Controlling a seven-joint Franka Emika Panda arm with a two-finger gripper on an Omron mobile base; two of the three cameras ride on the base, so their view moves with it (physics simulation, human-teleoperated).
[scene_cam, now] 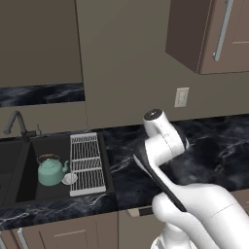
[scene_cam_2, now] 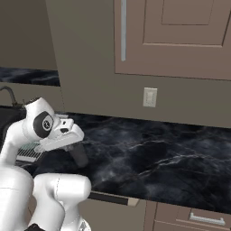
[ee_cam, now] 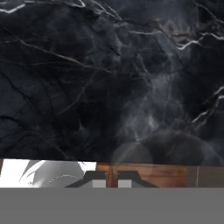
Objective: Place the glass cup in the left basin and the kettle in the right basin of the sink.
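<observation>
The kettle [scene_cam: 50,170] sits upright in the right basin [scene_cam: 29,194] of the sink [scene_cam: 9,206], close to the round white drain [scene_cam: 69,179] at its right and to the white wire rack [scene_cam: 86,164] that lies along that basin's right side; its brown-orange handle arches over the lid and its spout points toward the rack. The dark faucet [scene_cam: 14,122] curves up from the sink's back edge, left of the kettle. The glass cup [scene_cam_2: 80,155] hangs from the gripper well apart from the sink, over the black marble counter [scene_cam_2: 171,153] near its front edge — a smoky, see-through tumbler partly behind the robot's white forearm in the right base view, and in the hand view a faint rounded shape [ee_cam: 131,154] just above the counter's front edge. The gripper [ee_cam: 108,180] shows as two small dark tips at the bottom of the hand view, close together with a thin gap between them and the glass cup held there by its rim; it hangs over the counter's front edge with the cup. In the left base view the arm's elbow and dark forearm stand in front of that part of the counter and hide the cup. On the wall behind the counter is a pale outlet plate [scene_cam: 181,97], and above it brown cabinets [scene_cam_2: 180,36] with long metal handles — a drawer front shows below the counter's edge.
</observation>
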